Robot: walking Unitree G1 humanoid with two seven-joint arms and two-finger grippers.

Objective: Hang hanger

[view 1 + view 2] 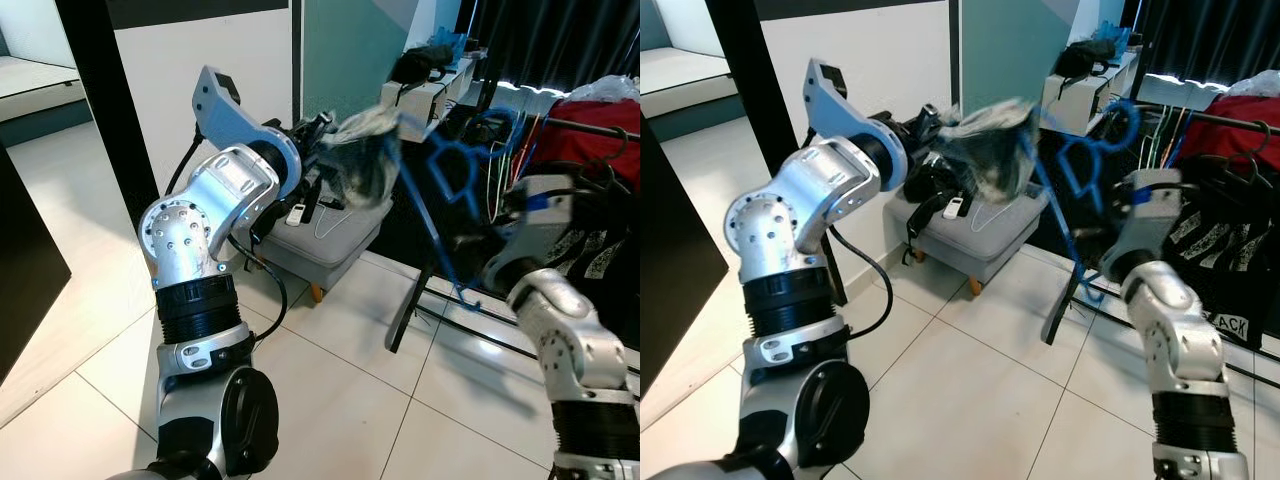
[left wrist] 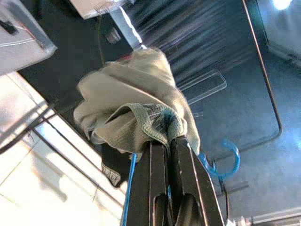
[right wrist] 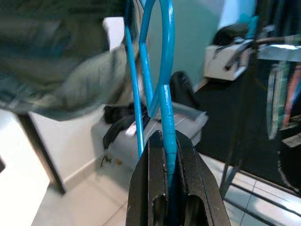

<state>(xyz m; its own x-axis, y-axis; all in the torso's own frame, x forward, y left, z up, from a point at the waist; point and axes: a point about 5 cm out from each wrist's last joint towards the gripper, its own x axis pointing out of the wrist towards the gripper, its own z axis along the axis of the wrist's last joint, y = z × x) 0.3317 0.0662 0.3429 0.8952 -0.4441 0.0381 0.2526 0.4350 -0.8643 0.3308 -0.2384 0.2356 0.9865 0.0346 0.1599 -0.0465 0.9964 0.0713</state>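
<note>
A blue wire hanger [image 1: 447, 190] is held up in the air between both arms, with a grey-green cloth [image 1: 362, 150] bunched over its left end. My left gripper [image 2: 169, 141] is shut on the cloth. My right gripper [image 3: 165, 141] is shut on the hanger's blue wire [image 3: 164, 70] near its lower end. The hanger's hook [image 1: 1118, 118] points up toward the dark clothes rail [image 1: 590, 127] at the right. The cloth looks blurred.
A grey footstool [image 1: 330, 235] with a remote and dark items stands behind the left arm. Red and black garments [image 1: 1230, 225] hang on the rack at the right. A white shelf [image 1: 435, 95] with clutter lies behind. White tile floor [image 1: 330, 400] spreads in front.
</note>
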